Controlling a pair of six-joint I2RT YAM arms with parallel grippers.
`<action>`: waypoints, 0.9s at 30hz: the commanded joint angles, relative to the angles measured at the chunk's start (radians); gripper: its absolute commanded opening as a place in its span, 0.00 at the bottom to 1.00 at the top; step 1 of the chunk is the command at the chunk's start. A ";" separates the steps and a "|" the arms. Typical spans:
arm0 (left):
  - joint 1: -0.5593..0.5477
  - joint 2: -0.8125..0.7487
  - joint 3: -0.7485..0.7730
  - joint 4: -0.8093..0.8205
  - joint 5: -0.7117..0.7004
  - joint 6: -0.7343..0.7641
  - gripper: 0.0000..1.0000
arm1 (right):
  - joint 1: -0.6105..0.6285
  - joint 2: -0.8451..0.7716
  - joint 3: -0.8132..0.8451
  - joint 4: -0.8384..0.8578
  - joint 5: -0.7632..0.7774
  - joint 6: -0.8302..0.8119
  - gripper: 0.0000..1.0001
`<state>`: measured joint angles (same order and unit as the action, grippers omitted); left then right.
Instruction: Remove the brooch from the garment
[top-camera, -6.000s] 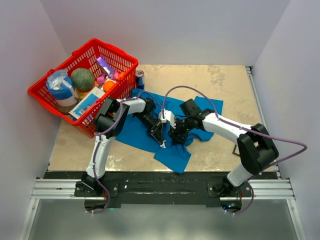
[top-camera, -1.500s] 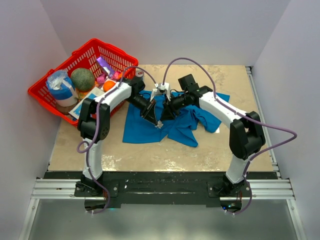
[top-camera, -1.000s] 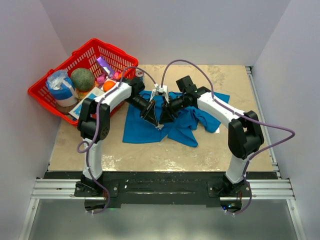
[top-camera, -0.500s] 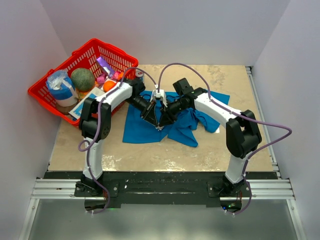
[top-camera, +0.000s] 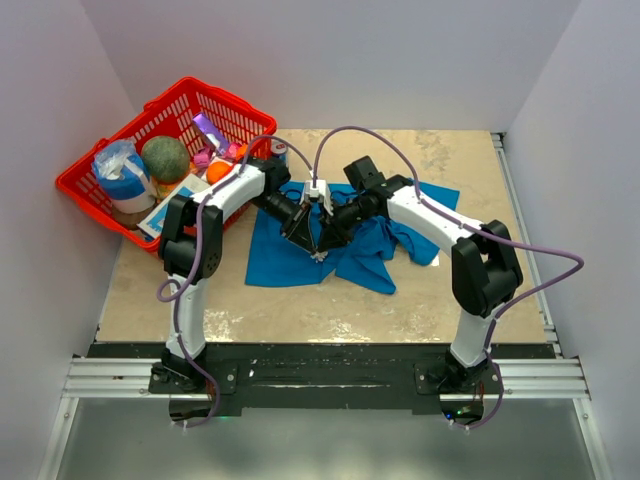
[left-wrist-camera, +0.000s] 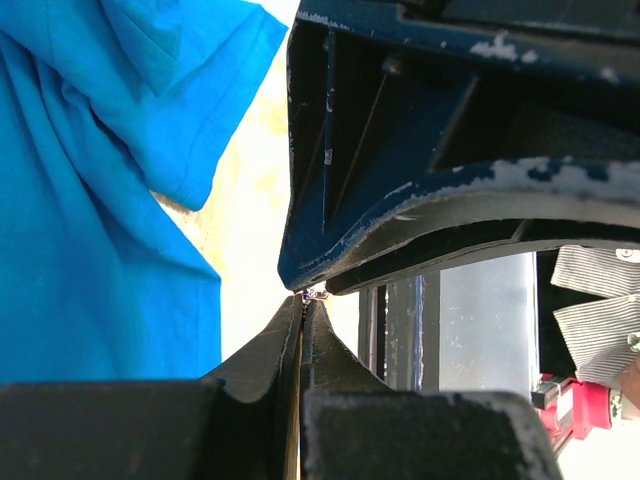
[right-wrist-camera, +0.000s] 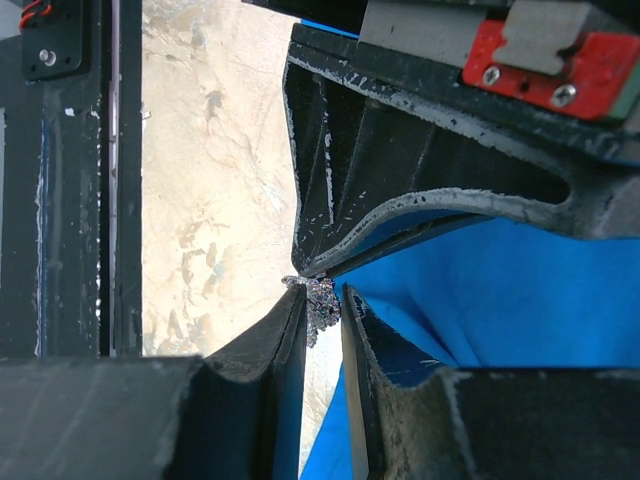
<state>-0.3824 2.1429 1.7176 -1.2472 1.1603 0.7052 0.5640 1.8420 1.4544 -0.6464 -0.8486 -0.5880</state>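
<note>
Locate the brooch (right-wrist-camera: 320, 297) where both arms meet, above the near edge of the garment (top-camera: 280, 255), which lies spread on the surface (top-camera: 450, 290). The right gripper (right-wrist-camera: 322, 310) jaws are partly open around the brooch. The left gripper (left-wrist-camera: 303, 305) jaws are pressed together, tips touching the brooch; you cannot tell whether they grip it.

Both arms wear white shells on the links and black housings at the joints: the left arm (top-camera: 198, 300) at lower left of the overhead view, the right arm (top-camera: 430, 225) at right. A grey-purple cable (top-camera: 348, 128) loops along each. The gripper fingers (right-wrist-camera: 330, 170) are matte black with pale scuffs. A red block (right-wrist-camera: 555, 55) bears two screws.
</note>
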 joint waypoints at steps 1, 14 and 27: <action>-0.004 0.002 0.045 -0.008 0.044 0.040 0.00 | 0.020 -0.009 0.040 -0.018 0.000 -0.032 0.21; -0.007 0.006 0.059 -0.001 0.053 0.027 0.00 | 0.063 -0.009 0.040 -0.036 0.090 -0.084 0.21; -0.010 0.006 0.056 0.025 0.068 -0.038 0.00 | 0.151 -0.078 -0.038 0.099 0.330 0.019 0.16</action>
<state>-0.3866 2.1624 1.7264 -1.2606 1.1053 0.7174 0.6678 1.8225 1.4467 -0.6304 -0.5926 -0.6266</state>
